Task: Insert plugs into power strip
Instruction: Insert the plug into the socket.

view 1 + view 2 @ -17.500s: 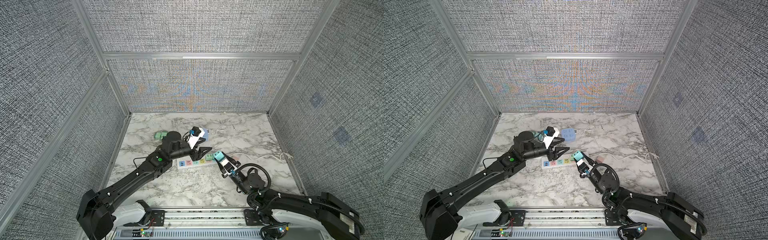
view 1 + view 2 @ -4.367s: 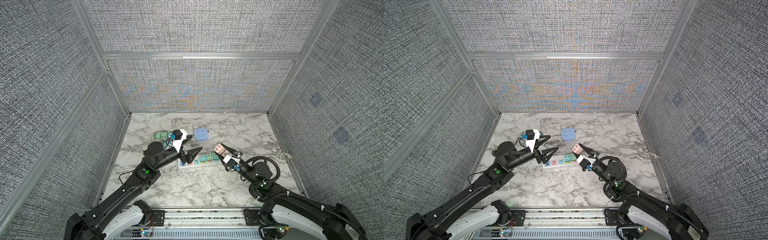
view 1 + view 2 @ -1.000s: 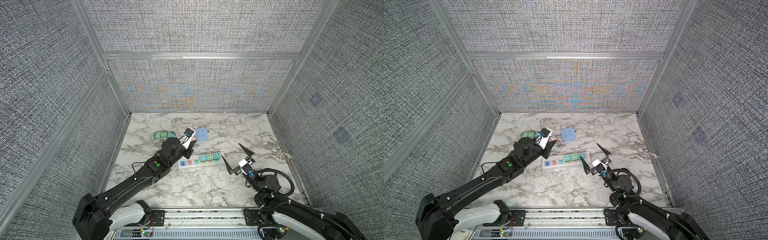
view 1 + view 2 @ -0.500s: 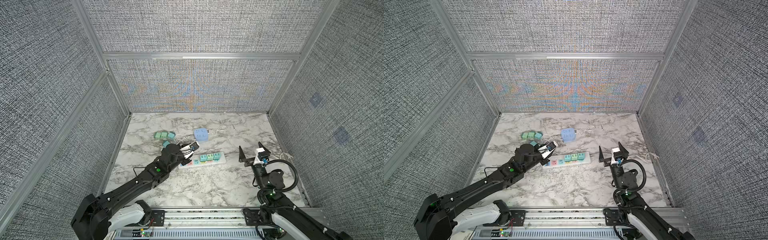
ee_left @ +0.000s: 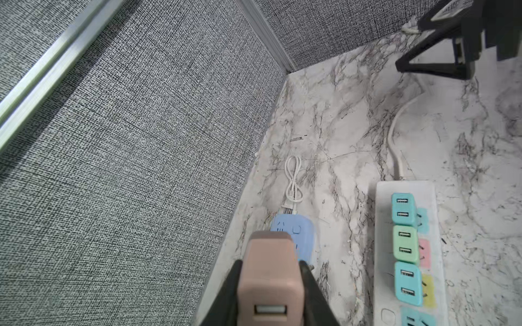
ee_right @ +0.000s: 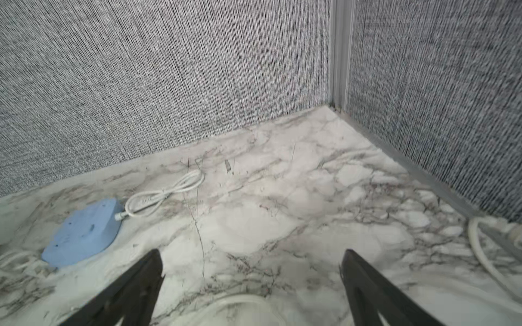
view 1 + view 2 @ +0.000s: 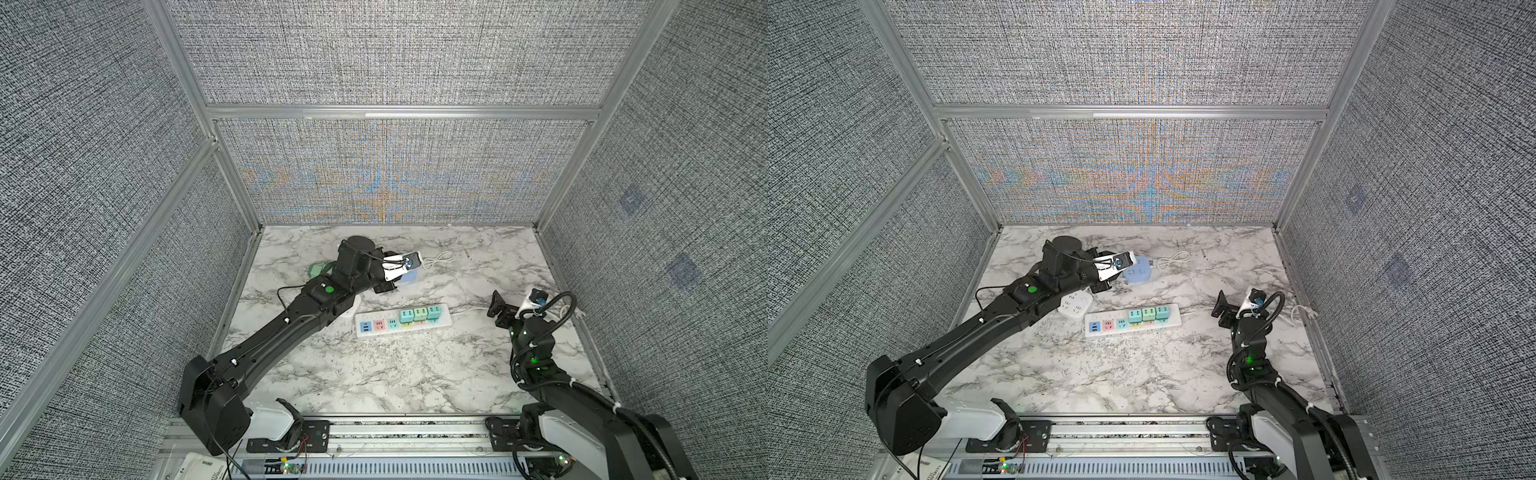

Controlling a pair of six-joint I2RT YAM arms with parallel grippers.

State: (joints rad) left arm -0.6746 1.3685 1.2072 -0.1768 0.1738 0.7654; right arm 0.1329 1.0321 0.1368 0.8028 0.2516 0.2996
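In the left wrist view alone, left gripper (image 5: 271,263) grasps the pink plug (image 5: 268,279); right gripper (image 6: 250,251) released

The bench (image 7: 415,374) is smooth and marble-patterned, with a soft sheen. The walls (image 7: 374,83) are coarse grey woven cloth, framed by brushed metal rails (image 7: 399,113). The power strip (image 5: 381,197) is white plastic, smooth and slightly glossy. The 3 plugs (image 5: 406,245) in it are matt pastel plastic, as is the pink plug (image 5: 268,282). The blue adapter (image 5: 299,228) looks matt plastic, and the white cable (image 6: 166,192) beside it looks smooth and rubbery. The left claw (image 5: 270,262) and right claw (image 6: 250,251) are matt black plastic.
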